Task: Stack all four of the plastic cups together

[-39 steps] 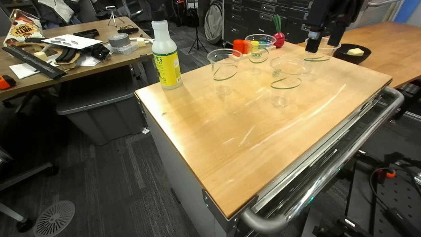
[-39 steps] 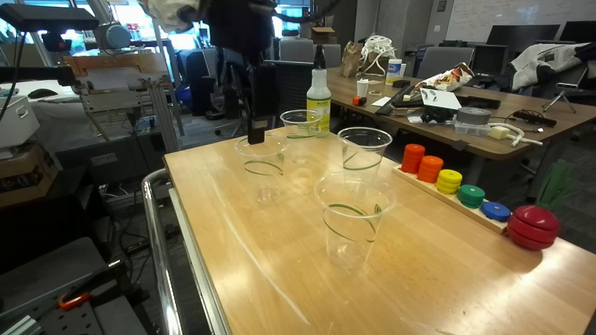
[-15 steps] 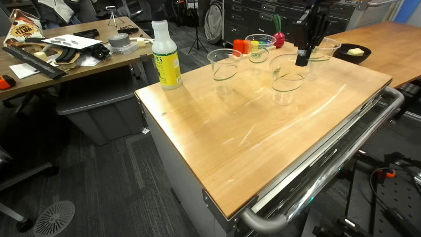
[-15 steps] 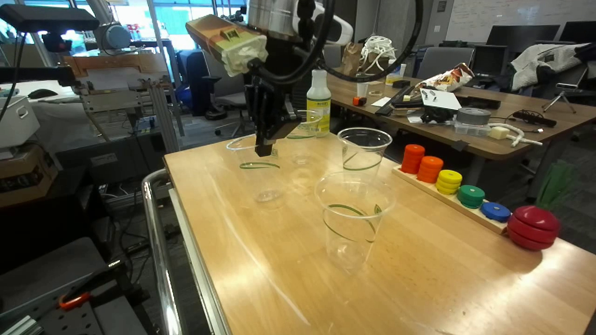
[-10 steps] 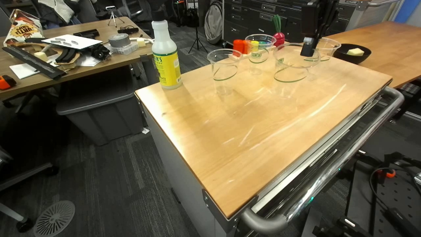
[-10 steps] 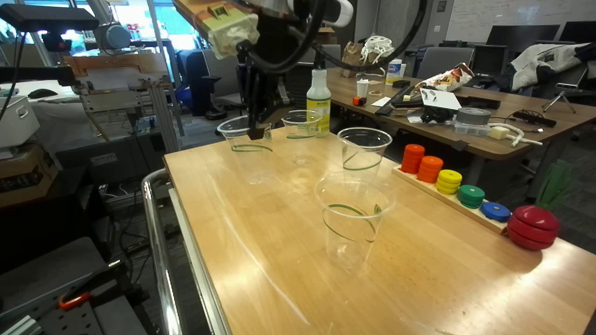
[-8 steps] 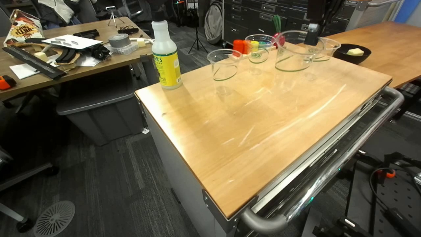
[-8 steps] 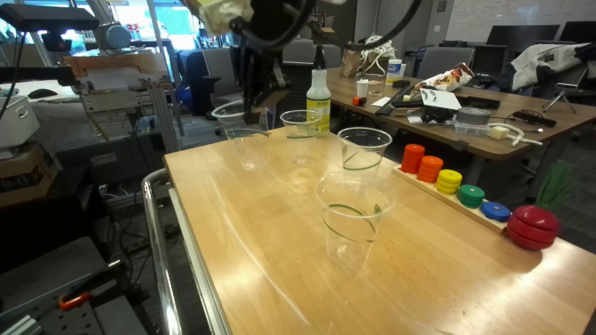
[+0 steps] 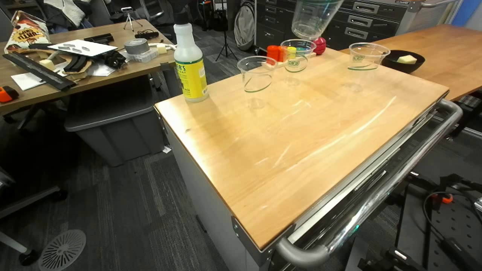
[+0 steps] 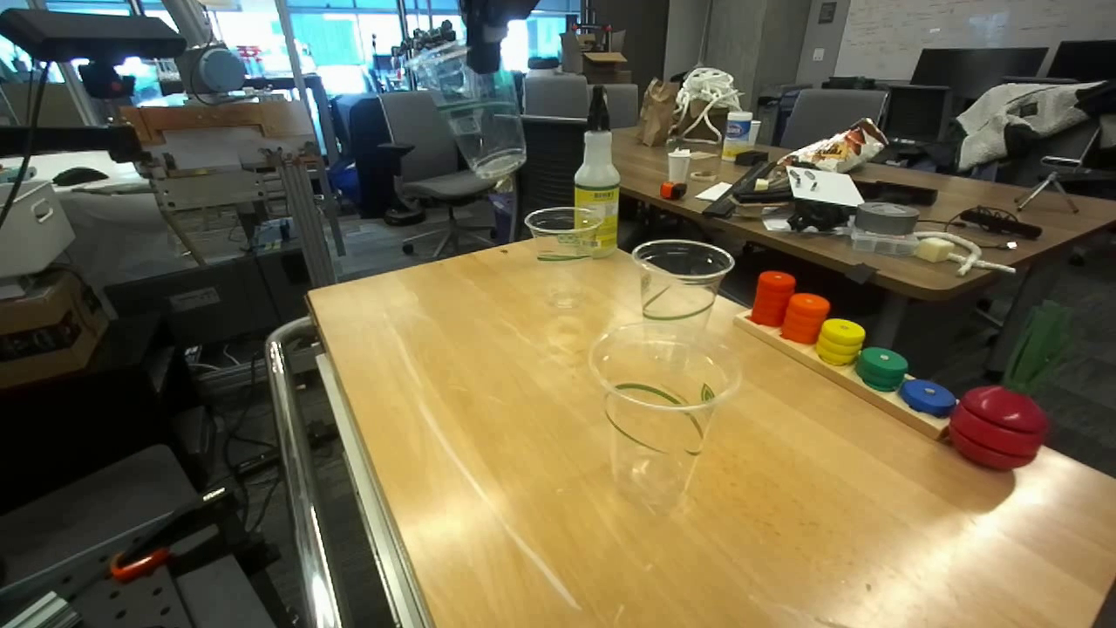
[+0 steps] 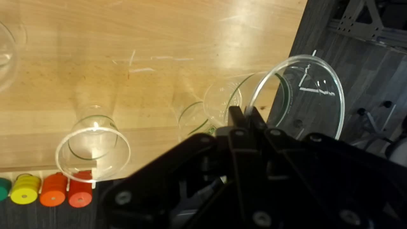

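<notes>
In the wrist view, one cup (image 11: 7,58) is far left of my fingers (image 11: 236,115), a second cup (image 11: 93,154) nearer left, a third cup (image 11: 192,118) just left; my fingers pinch a fourth cup (image 11: 281,92), raised and tilted.

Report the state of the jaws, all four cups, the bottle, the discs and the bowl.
Held cup: mid-air, tilted
Jaws: shut on held cup's rim
Other cups: upright, apart, unstacked
Bottle: upright, black top on
Discs: sorted by colour
Bowl: holding a yellowish chunk
</notes>
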You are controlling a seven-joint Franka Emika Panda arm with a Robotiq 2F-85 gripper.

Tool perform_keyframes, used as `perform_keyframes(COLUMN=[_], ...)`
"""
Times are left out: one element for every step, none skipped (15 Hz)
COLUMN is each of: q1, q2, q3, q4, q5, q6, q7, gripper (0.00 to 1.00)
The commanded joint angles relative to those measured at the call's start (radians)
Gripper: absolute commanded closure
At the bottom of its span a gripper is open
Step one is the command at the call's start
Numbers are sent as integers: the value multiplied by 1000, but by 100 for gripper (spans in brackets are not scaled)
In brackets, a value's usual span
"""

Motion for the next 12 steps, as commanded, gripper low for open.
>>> perform_keyframes(q1=[21,30,19,14,6,-2,-11,-19,-28,-35,-43,-50], q2=[176,222,273,317,366,410,448,485,515,542,568,589], q3=[-6,-13,-3,0,1,5,10,16,22,29,36,42], q4=[232,285,338,388,437,480,511,541,565,582,599,613], q5=[59,63,69,75,84,92,98,107,114,112,109,107], q6=[-63,-74,-92,-111,-140,-165,-193,-222,-250,-274,-296,-315], q7=[-13,-11,-10,-12,-16,-16,-17,-19,-21,-19,-15,-12], gripper=[98,98,98,98,98,98,98,98,98,98,98,98])
